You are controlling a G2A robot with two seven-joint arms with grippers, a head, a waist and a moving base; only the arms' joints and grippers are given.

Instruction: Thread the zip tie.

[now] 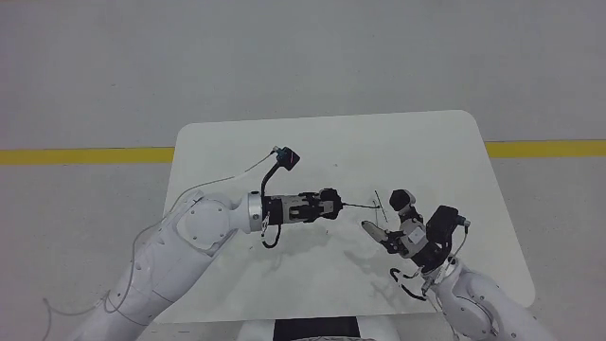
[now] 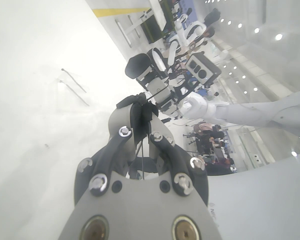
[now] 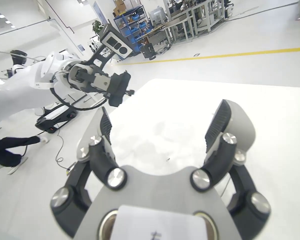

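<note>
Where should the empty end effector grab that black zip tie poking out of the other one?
Probably the free stretch of the zip tie just beyond the left end effector, which clamps it. It sticks out toward the open right end effector, so come from that side, closing across the thin length.

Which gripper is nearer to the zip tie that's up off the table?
Left. The left gripper is shut on the zip tie, whose free end pokes out ahead of it. The right gripper is open and apart from it, beyond that end.
</note>
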